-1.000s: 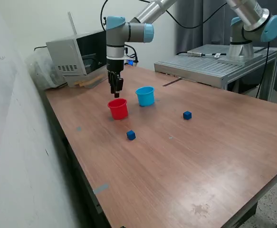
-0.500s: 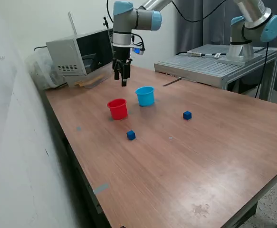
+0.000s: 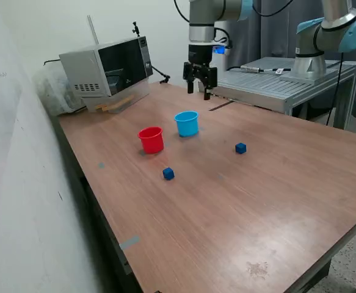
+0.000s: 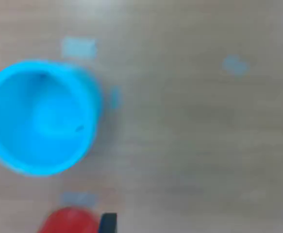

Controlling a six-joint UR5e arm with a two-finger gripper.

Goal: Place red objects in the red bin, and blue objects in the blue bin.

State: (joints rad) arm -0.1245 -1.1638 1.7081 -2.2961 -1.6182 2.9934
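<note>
Brown wood-grain desk (image 3: 269, 201), smooth with a dull sheen, a few pale scuffs and a stain near the front edge. Wide bare surface toward the front and the exterior view's right. The desk's edge at the exterior view's left runs beside a pale wall.

Black two-finger gripper (image 3: 201, 85) hangs in the air above the back part of the desk, fingers pointing down and spread apart, nothing between them. It sits behind the cups, toward the exterior view's right of them, well clear of both.

Small round red plastic cup (image 3: 151, 140), rimmed and tapering to its base, stands upright. Just beside it, on the exterior view's right, stands the small round light-blue plastic cup (image 3: 187, 123), same shape, not touching. The wrist view is blurred: light-blue cup (image 4: 40, 115) seen from above, inside looks empty; only a red rim (image 4: 69, 221) shows at the frame edge. Cannot see into the red cup from either view.

Two small solid dark-blue cubes lie loose on the desk: one (image 3: 168, 174) in front of the red cup, near it; the other (image 3: 240, 148) toward the exterior view's right of the light-blue cup, open room all around it. Red cubes not visible.

At the back, on the exterior view's left: grey boxy microwave-like appliance (image 3: 104, 70) with a dark glass door. At the back on the right, a ribbed grey metal platform (image 3: 275, 82) borders the desk.
</note>
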